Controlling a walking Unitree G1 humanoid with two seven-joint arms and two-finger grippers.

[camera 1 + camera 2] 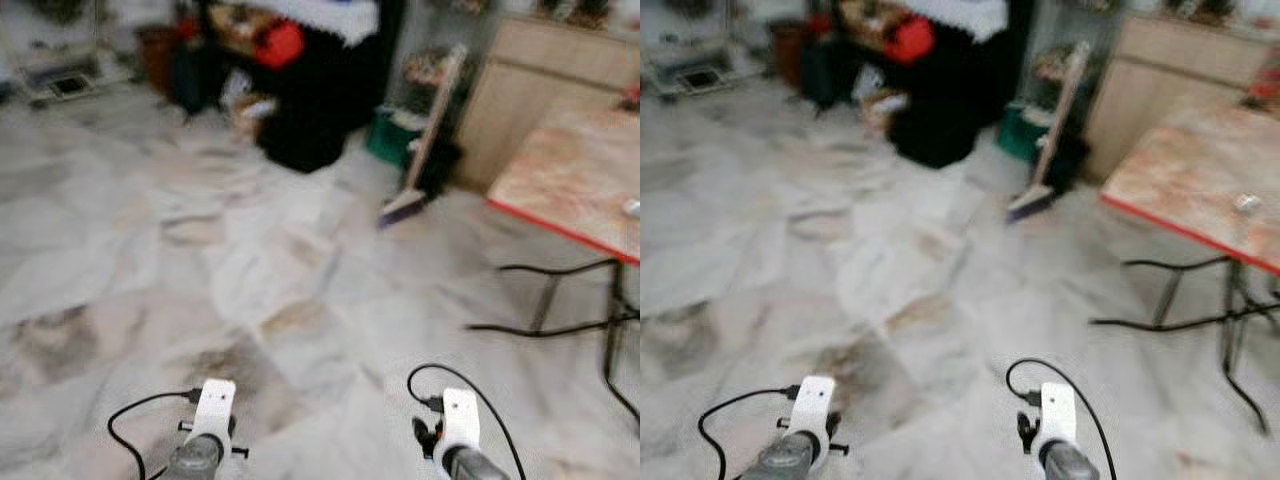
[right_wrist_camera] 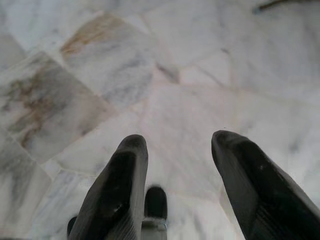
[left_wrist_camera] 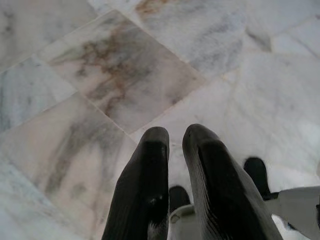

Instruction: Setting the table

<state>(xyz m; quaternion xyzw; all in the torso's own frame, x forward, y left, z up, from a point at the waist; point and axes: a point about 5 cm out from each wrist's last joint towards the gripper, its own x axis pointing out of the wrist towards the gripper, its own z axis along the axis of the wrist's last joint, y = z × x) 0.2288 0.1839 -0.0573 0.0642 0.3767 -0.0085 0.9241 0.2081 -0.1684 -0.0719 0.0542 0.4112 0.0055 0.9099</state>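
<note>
A table [image 1: 570, 175] with a mottled top and a red front edge stands at the right on thin black legs. A small pale object [image 1: 1247, 203] lies on it, too blurred to name. Both arms hang low over the marble floor, far from the table. My left gripper [image 3: 175, 137] points at the floor with its two black fingers close together and nothing between them. My right gripper [image 2: 177, 142] stands open over the tiles, holding nothing. The white wrist mounts of the left arm [image 1: 214, 402] and the right arm [image 1: 459, 415] show at the bottom of the eye views.
A broom [image 1: 420, 160] leans by a wooden cabinet [image 1: 545, 85] at the back right. A dark bag [image 1: 310, 130] and red-and-dark clutter [image 1: 275, 45] stand at the back centre. Black metal legs stand under the table. Marble floor [image 1: 200, 260] spreads wide ahead.
</note>
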